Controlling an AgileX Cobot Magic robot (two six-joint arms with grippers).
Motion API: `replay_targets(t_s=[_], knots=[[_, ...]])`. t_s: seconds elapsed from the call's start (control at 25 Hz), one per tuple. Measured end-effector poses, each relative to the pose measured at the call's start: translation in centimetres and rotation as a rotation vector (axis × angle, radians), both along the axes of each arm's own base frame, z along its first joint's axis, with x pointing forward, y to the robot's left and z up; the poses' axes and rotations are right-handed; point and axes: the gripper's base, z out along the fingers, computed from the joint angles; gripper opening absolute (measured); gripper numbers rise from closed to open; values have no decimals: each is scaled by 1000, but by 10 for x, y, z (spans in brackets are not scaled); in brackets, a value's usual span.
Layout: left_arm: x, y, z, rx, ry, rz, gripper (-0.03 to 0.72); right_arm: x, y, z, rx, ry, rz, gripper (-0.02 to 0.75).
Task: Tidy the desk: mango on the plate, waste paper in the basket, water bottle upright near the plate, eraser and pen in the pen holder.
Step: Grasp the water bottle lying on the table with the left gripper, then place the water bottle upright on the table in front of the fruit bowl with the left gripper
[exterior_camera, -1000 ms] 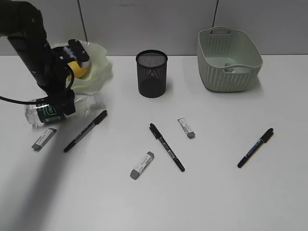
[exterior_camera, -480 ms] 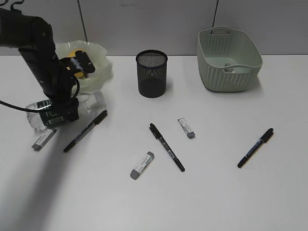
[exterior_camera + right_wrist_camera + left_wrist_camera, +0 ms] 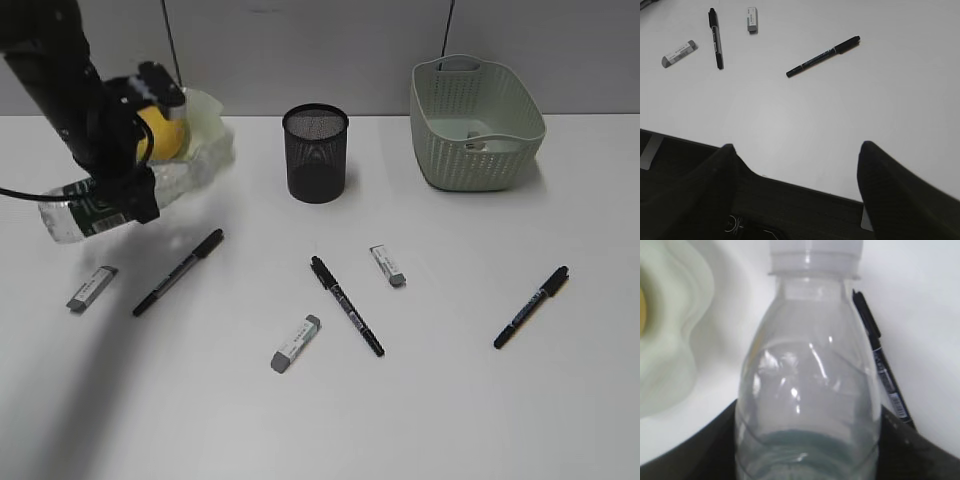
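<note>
Exterior view: the left fingers (image 3: 118, 205) now grip the water bottle (image 3: 85, 212), lifted off the counter (image 3: 420, 400) beside the plate (image 3: 205, 130); standing it upright comes next. Right fingers (image 3: 795, 165) hang open, empty.

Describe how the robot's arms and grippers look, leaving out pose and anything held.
The left arm is matte black with a white-and-black ridged block near the wrist and a thin black cable trailing off. The left gripper shows as black fingers. The right gripper has two dark, rounded, finely ribbed fingers.
</note>
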Motion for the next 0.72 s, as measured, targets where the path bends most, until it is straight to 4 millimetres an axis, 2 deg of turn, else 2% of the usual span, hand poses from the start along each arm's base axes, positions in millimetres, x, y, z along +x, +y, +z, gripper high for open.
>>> replay_targets(t_s=[0.24, 0.36, 0.4, 0.56, 0.72], knots=[[-22, 5, 61, -126, -36, 140, 514, 0, 0, 0, 0, 0, 0, 583], [-32, 23, 85, -276, -22, 253, 514, 0, 0, 0, 0, 0, 0, 583], [-37, 35, 92, -323, -24, 302, 513, 0, 0, 0, 0, 0, 0, 583], [-58, 74, 103, -458, -50, 469, 513, 0, 0, 0, 0, 0, 0, 583], [-84, 94, 113, -532, -225, 571, 512, 0, 0, 0, 0, 0, 0, 583]])
